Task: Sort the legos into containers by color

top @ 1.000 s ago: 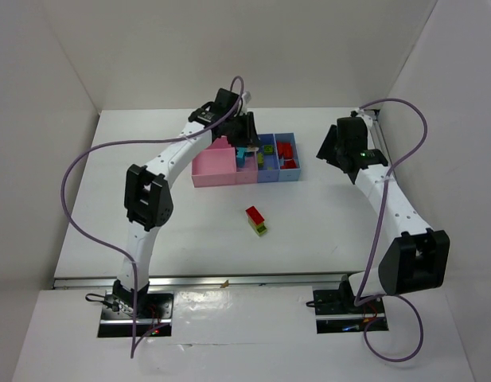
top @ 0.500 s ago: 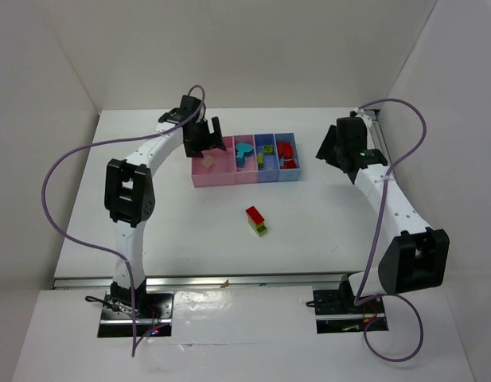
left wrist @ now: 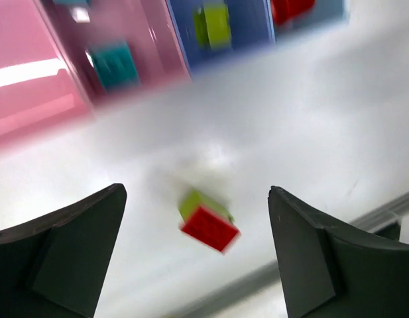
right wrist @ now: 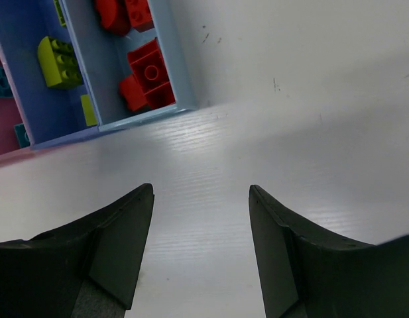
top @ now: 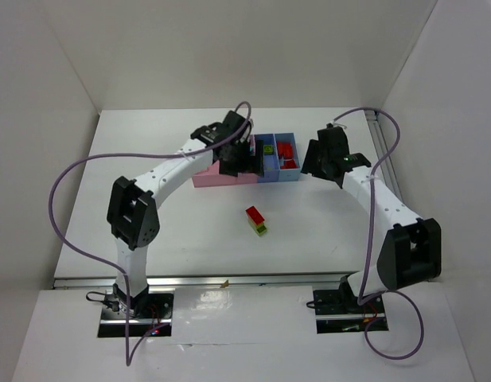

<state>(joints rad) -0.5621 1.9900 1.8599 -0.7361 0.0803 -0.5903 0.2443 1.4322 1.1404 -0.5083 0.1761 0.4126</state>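
Note:
The containers are a joined row: pink bins (top: 207,175) on the left, blue bins (top: 286,172) on the right. A stacked red and yellow-green lego (top: 256,220) lies on the table in front of them, blurred in the left wrist view as the stacked lego (left wrist: 207,222). My left gripper (top: 243,157) hovers over the middle of the row, jaws wide open and empty (left wrist: 196,192). A cyan lego (left wrist: 115,63) sits in a pink bin. Yellow-green legos (right wrist: 58,63) and red legos (right wrist: 151,73) lie in the blue bins. My right gripper (right wrist: 201,192) is open over bare table just right of the row.
White walls close in the table on the left, back and right. A metal rail (top: 229,280) runs along the near edge by the arm bases. Purple cables loop off both arms.
My left gripper has opened; it swung left over the wide pink bin, then back right over the middle of the row. My right arm has moved left toward the blue bins.

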